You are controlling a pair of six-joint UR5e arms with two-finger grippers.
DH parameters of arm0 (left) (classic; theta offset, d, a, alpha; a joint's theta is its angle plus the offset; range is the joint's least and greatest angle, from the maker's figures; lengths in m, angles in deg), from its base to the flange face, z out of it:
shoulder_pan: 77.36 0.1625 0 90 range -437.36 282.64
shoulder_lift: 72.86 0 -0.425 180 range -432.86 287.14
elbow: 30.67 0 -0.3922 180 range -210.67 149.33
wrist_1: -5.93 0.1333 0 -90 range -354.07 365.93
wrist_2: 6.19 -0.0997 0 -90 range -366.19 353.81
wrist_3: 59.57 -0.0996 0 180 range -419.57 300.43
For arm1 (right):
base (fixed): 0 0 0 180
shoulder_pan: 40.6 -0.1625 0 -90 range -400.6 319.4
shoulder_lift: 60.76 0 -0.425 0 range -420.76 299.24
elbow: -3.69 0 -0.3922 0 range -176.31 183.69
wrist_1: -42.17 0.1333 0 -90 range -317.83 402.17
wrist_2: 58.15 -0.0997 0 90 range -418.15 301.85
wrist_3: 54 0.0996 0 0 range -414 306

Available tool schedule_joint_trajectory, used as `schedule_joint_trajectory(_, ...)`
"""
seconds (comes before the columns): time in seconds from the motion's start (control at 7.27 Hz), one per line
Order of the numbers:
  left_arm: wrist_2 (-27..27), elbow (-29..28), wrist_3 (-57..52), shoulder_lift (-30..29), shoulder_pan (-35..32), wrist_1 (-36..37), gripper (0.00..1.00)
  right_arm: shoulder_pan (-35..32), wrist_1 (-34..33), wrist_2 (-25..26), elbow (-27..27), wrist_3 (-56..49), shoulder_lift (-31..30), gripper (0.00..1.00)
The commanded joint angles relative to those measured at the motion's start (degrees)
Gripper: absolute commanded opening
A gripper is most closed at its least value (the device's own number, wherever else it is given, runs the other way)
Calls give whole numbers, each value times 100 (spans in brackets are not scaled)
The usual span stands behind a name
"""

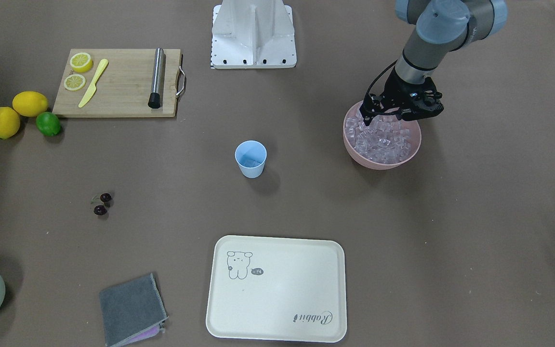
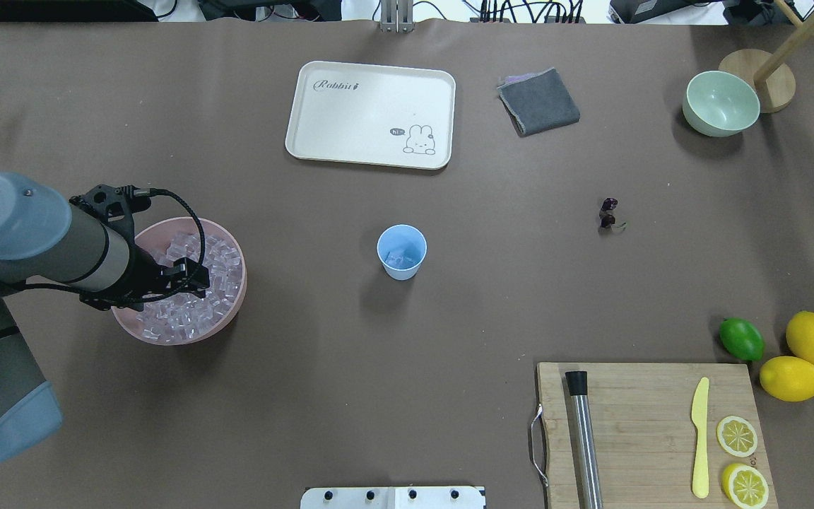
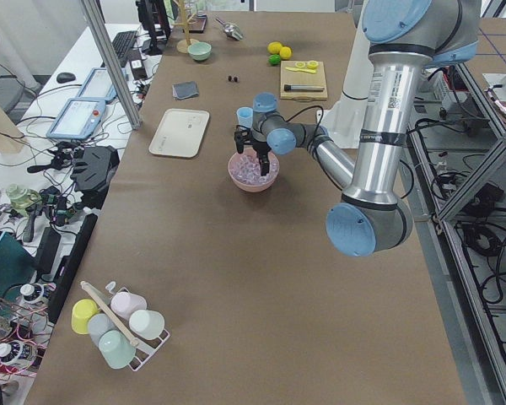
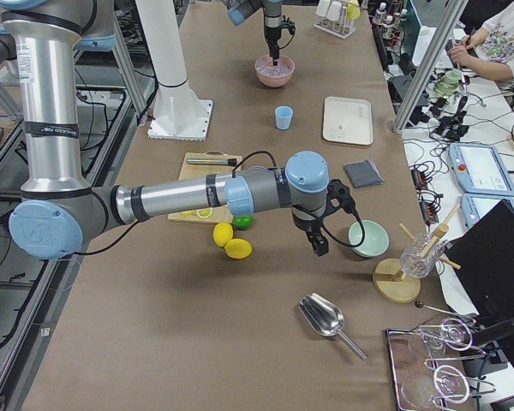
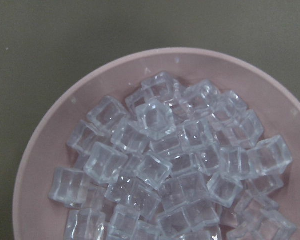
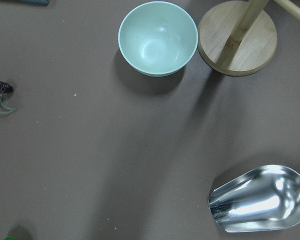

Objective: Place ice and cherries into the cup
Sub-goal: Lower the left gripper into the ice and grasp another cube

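The light blue cup (image 2: 401,252) stands upright mid-table, also in the front view (image 1: 250,159); a little ice shows inside it. Many clear ice cubes (image 5: 175,165) fill the pink bowl (image 2: 241,290), which also shows in the front view (image 1: 378,164). My left gripper (image 1: 383,115) hangs just above the ice in the bowl; its jaws look spread and empty. The two dark cherries (image 2: 608,213) lie on the table, also in the right wrist view (image 6: 0,95). My right gripper (image 4: 317,244) hovers near the green bowl; it is open.
A cream tray (image 2: 372,113), grey cloth (image 2: 538,101) and pale green bowl (image 2: 721,104) lie at the far side. A cutting board (image 2: 640,410) holds a muddler, knife and lemon slices; lemons and a lime sit beside it. A metal scoop (image 6: 260,200) and wooden stand (image 6: 237,37) are under my right wrist.
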State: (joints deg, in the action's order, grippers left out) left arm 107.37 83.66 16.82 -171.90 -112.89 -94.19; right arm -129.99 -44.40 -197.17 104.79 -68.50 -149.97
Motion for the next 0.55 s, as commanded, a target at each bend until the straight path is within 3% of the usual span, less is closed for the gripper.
schedule_joint_trajectory(0.0,-18,19,8,17,143,-43,90,0,0,6,-3,-27,0,99)
schedule_joint_trajectory(0.41,-27,2,-1,8,213,-43,66,0,0,-3,6,-36,-61,99)
